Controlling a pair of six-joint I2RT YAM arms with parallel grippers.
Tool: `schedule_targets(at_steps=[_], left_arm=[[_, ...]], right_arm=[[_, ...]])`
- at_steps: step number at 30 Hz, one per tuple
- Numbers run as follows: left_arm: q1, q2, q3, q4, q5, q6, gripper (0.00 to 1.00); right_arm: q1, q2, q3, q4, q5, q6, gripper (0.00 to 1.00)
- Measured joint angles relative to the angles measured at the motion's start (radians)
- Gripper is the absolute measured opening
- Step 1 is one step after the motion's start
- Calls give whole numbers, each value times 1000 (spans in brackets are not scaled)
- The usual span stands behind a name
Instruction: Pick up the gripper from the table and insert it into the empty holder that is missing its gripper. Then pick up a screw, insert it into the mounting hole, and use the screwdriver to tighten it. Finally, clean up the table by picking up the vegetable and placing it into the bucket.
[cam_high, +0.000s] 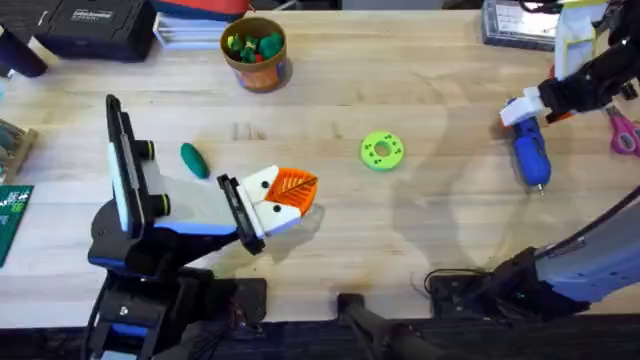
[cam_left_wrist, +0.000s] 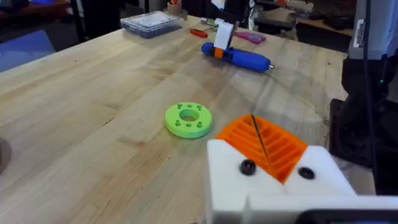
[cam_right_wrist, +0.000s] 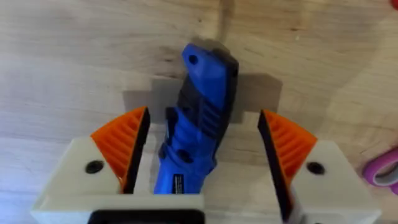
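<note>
From the overhead view I judge the job to be somewhere in its middle. My right claw (cam_high: 530, 108) sits at the right of the frame over the rear end of the blue screwdriver (cam_high: 531, 153), which lies flat on the table (cam_high: 400, 230); in the right wrist view the orange pads (cam_right_wrist: 121, 146) stand spread on either side of the screwdriver's body (cam_right_wrist: 199, 112) without touching it, so that claw is released and nothing is lifted yet. My left claw (cam_high: 285, 195) reaches to lower centre, with one orange ribbed finger (cam_left_wrist: 267, 143) visible on its white base in the left wrist view; it is clenched, but I cannot tell whether the loose gripper part has been seated, and I cannot make out a screw. The clean-up is clearly left: the dark green vegetable (cam_high: 193, 159) lies on the table left of centre, near the left arm, well apart from the bucket (cam_high: 256, 52) at upper centre, which already has small coloured items inside. Bare table lies between them. The bright green ring (cam_high: 382, 150) sits mid-table, and pink-handled scissors (cam_high: 624, 132) crowd the right edge beside the screwdriver.
</note>
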Motion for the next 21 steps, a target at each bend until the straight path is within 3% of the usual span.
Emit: schedule_targets(at_steps=[5,8,11,18,19,21], left_arm=[[0,0,0,0,0,0,4],[0,0,0,0,0,0,4],[0,0,0,0,0,0,4],[0,0,0,0,0,0,4],[0,0,0,0,0,0,4],[0,0,0,0,0,0,4]], right_arm=[[-2,49,0,6,0,-8,992],[-2,58,8,8,7,-11,933],[1,58,8,13,11,-16,767],[16,61,8,23,12,-23,129],[16,63,8,22,10,-20,62],[18,65,9,21,12,-19,23]])
